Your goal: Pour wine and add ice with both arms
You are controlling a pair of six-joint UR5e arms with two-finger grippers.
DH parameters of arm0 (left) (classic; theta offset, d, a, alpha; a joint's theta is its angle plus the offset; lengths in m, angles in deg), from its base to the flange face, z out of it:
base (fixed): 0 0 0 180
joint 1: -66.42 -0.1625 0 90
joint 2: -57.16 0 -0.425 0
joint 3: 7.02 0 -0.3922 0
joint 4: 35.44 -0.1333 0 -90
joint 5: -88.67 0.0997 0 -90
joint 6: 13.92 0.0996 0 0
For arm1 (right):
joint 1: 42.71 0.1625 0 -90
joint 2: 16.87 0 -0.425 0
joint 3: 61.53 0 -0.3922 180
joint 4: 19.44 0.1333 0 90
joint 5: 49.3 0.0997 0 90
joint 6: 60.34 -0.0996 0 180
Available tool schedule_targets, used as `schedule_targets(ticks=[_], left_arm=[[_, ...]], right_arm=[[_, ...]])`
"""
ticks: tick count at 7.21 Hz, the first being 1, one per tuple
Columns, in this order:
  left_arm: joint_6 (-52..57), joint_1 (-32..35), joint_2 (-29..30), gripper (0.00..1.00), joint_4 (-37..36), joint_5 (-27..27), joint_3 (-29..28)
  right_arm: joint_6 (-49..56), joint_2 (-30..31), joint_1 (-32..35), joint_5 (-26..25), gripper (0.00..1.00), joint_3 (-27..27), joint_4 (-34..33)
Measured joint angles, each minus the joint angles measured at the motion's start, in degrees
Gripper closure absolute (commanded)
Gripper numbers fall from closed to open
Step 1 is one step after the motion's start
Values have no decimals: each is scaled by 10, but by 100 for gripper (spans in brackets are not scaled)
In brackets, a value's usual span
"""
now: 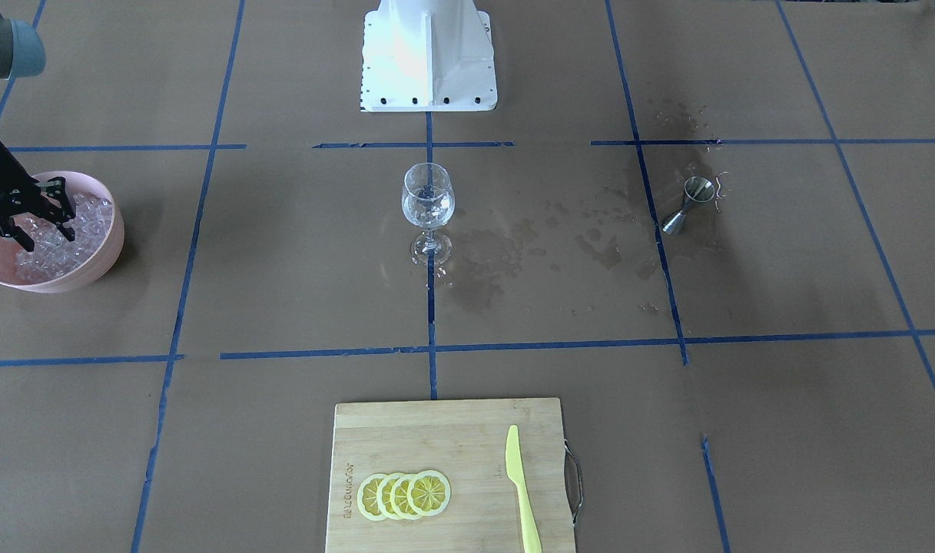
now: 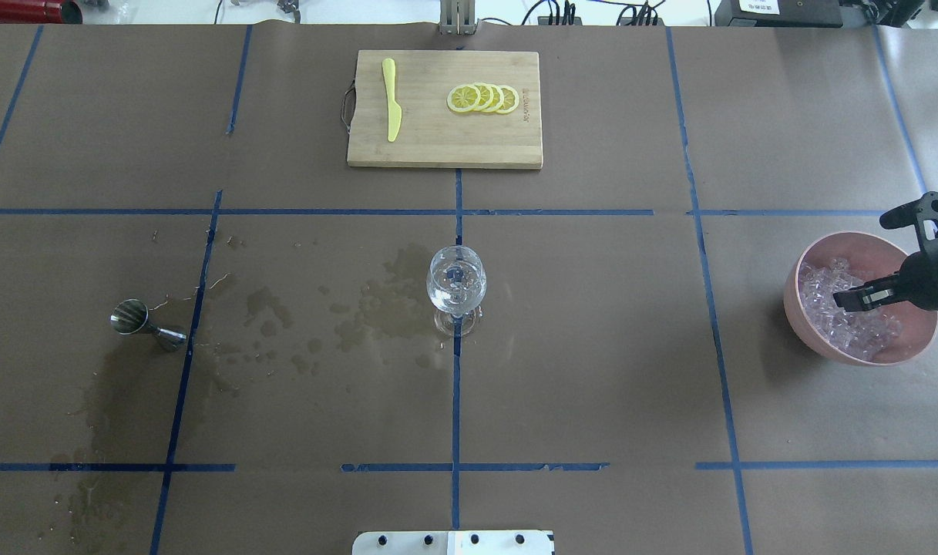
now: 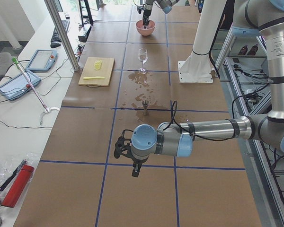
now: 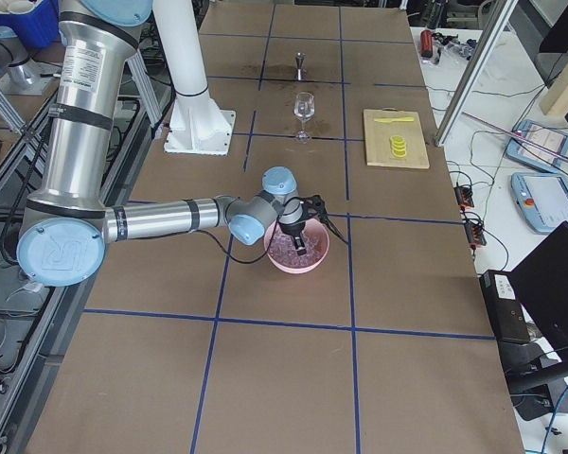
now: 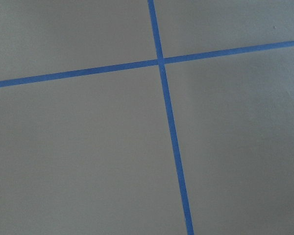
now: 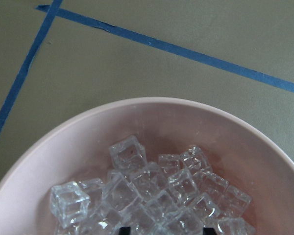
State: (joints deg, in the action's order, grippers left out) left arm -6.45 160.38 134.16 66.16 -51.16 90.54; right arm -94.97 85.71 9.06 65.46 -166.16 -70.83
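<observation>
You see clear ice point(image 6: 152, 191) heaped in the bowl point(image 6: 88, 132); the right gripper point(image 1: 50, 240) dips in, jaws apart. In the glass point(image 1: 427, 180) sits pale wine point(image 1: 427, 210).

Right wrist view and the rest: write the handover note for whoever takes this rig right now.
Right gripper: open, tips down among the ice in the pink bowl; no cube visibly gripped.
Left gripper: over bare paper near the table's left end, far from the task's things; open.
Wine glass: upright at table centre, something clear inside.
Jigger: standing alone among wet stains.
Seemingly done: the pour. Left: grip ice, carry it to the glass, drop it in.
</observation>
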Motion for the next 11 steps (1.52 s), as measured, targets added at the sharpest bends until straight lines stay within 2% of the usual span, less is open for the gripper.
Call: schedule_targets(ticks=[4, 7, 8, 9, 11], left_arm=[[0, 0, 0, 0, 0, 0, 0], [0, 0, 0, 0, 0, 0, 0], [0, 0, 1, 0, 0, 0, 1], [1, 0, 1, 0, 0, -1, 3], [1, 0, 3, 0, 0, -1, 6]], right_arm=[[19, -1, 2, 3, 100, -12, 1], [18, -6, 27, 27, 100, -70, -20], [16, -29, 37, 39, 100, -98, -68], [15, -73, 45, 47, 100, -126, -145], [3, -186, 43, 51, 100, -149, -287]])
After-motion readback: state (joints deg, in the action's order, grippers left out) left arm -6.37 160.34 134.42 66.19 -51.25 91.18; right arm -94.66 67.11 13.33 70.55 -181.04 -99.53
